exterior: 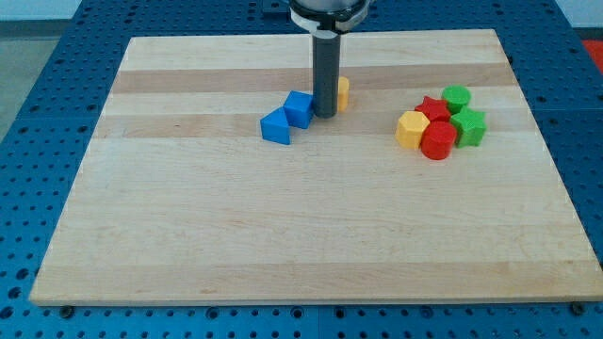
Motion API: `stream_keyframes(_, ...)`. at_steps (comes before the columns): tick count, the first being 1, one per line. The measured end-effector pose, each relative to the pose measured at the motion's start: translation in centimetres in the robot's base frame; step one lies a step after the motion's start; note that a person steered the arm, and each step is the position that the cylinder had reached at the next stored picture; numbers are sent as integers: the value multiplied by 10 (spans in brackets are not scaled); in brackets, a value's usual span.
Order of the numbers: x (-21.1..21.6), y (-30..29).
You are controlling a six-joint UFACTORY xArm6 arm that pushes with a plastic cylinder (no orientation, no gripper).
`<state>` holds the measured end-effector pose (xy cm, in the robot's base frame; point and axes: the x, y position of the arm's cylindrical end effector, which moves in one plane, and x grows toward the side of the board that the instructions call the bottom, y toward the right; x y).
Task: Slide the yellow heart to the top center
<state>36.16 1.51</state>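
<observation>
Seemingly my tip, with no jaws, touches the mostly hidden yellow heart.

The pale wooden board lay flat on a blue pegboard bench. Up near the view's top centre, two blue blocks sat touching: one lower left, the other beside it. A yellow block peeked out just to their right, mostly hidden, shape unclear. Over on the view's right, a tight cluster: yellow block, red star, red cylinder, green cylinder, green star, all packed together.
</observation>
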Motion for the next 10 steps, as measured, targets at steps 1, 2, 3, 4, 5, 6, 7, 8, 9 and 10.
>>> stream_keyframes(1,-5,7)
stream_keyframes(2,-5,29)
stream_keyframes(3,-12,46)
stream_keyframes(4,-36,46)
stream_keyframes(5,-62,33)
stream_keyframes(6,-77,14)
stream_keyframes(7,-67,2)
stream_keyframes(8,-47,-18)
stream_keyframes(9,-48,-38)
stream_keyframes(10,-63,-43)
